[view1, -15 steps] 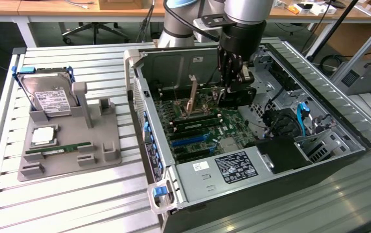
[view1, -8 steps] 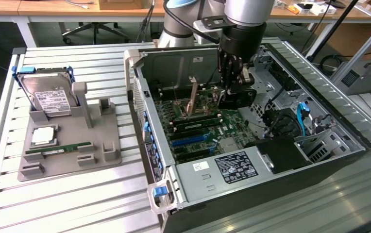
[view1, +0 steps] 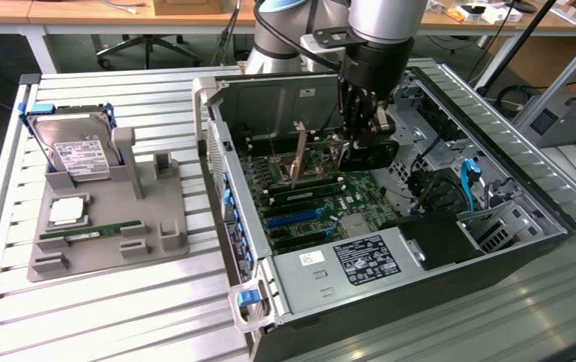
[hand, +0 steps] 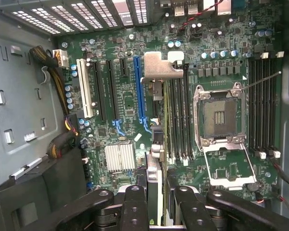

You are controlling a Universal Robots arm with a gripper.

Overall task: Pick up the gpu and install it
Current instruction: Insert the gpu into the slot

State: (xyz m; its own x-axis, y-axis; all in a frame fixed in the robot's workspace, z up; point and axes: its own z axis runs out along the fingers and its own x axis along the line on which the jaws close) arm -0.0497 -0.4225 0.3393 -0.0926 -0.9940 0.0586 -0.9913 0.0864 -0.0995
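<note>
I had the claw [hand: 156, 202] pinching the gpu [hand: 155, 144] edge-on, deep inside the computer case [view1: 529, 188]. The card hung straight below the claw, just above the motherboard [hand: 115, 77], beside the blue slot [hand: 139, 86]. I judged it light, stiff and fragile, best held by its top edge. Farther off sat the empty CPU socket [hand: 219, 115].

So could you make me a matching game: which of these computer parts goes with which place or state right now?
Things:
1. gpu
2. hard drive
3. RAM stick
4. CPU socket

Places or states:
A. lying flat on the grey holder
B. in the gripper, inside the case
C. propped up at the holder's end
D. open, no chip in it

Pairs: 1-B, 2-C, 3-A, 4-D.
</note>
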